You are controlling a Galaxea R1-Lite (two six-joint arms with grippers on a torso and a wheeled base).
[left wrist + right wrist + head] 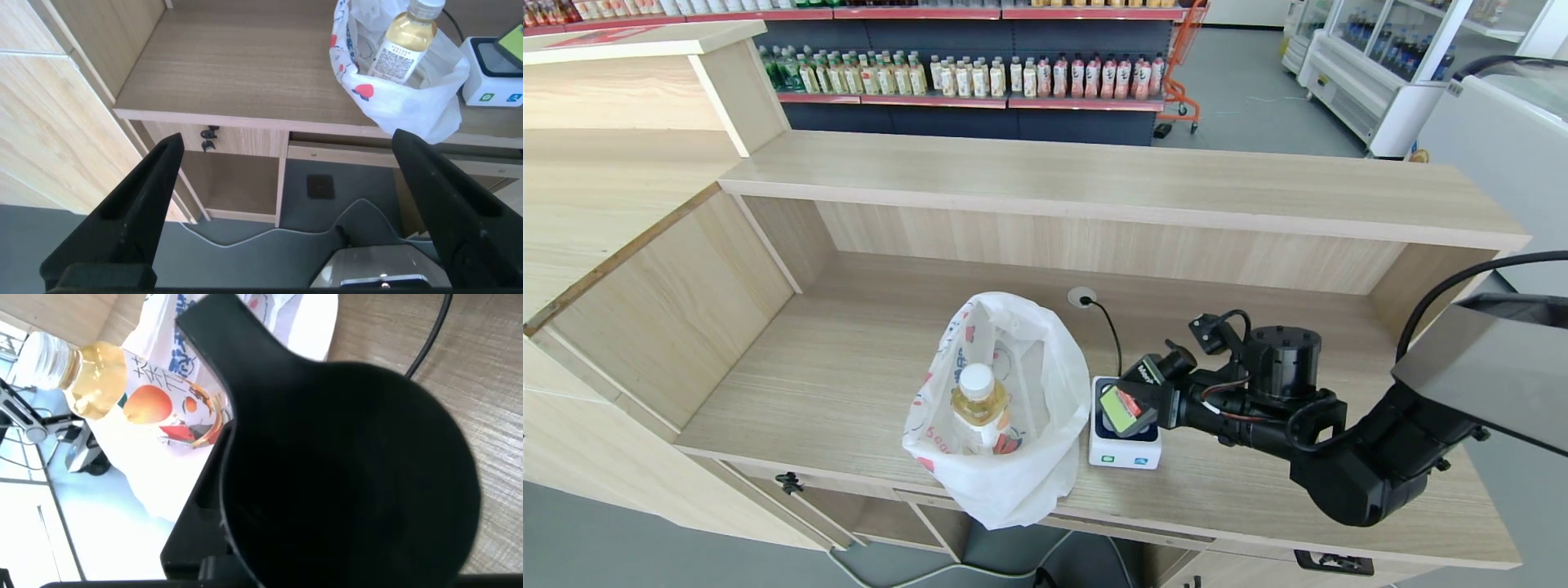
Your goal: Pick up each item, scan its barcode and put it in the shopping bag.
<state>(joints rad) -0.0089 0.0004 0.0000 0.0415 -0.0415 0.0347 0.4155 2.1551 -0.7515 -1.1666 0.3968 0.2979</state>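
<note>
So the wooden table [849,367] has the white shopping bag [1045,457] standing open on it, with a tea bottle [977,400] upright inside. Just beside the bag is the white scanner [1125,453], and the right tool [1131,402] is pinching a small green packet [1116,411] right over it. The left tool [286,139] is spread wide, held high out in front of the table.

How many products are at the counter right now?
2. A bottle stands in the white shopping bag; a small green packet is held by the right gripper above the scanner. The bag may hide more.
</note>
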